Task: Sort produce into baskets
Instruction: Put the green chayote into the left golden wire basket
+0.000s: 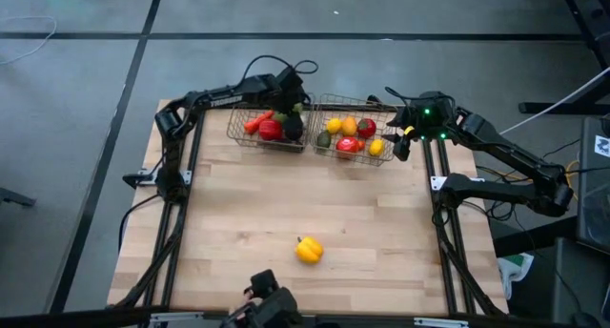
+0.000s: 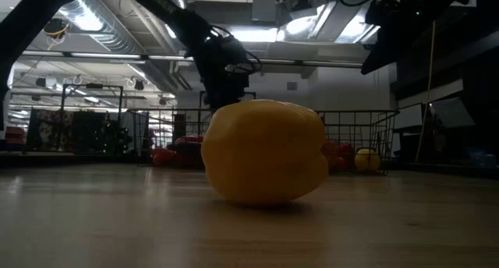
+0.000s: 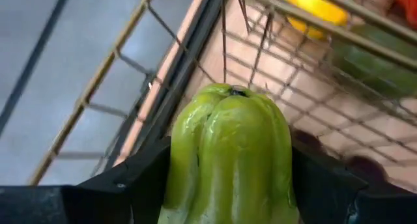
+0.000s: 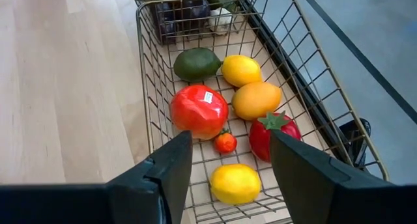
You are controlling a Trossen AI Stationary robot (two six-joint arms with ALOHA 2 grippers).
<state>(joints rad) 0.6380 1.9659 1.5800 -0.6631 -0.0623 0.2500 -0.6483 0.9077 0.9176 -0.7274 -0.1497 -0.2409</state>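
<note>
- Left gripper (image 1: 297, 97) over the far right corner of the left basket (image 1: 236, 130), fingers clamped on a green pepper (image 3: 228, 155), stem end pointing away from the wrist.
- Pepper above the wire floor, close to the basket's corner rim; probably not resting on anything yet, though hard to tell from the wrist view.
- Best done by lowering straight down until the pepper sits on the wire, then letting go, staying clear of the corner rim so nothing tips over the edge.
- Worth aiming for a bare patch: carrot (image 1: 254, 124), red piece (image 1: 271, 130) and dark piece (image 1: 293, 126) already crowd that basket.
- Right gripper (image 4: 225, 160) hanging above the near end of the right basket (image 4: 144, 68), fingers spread and holding nothing.
- Below it: tomato (image 4: 199, 111), small red piece (image 4: 225, 142), lemon (image 4: 234, 183), red pepper (image 4: 273, 136), orange (image 4: 257, 100), avocado (image 4: 197, 64).
- Yellow pepper (image 1: 308, 250) alone on the table (image 1: 381, 223), well apart from both baskets, not yet sorted.
- That one likely next, once the green pepper is down.
</note>
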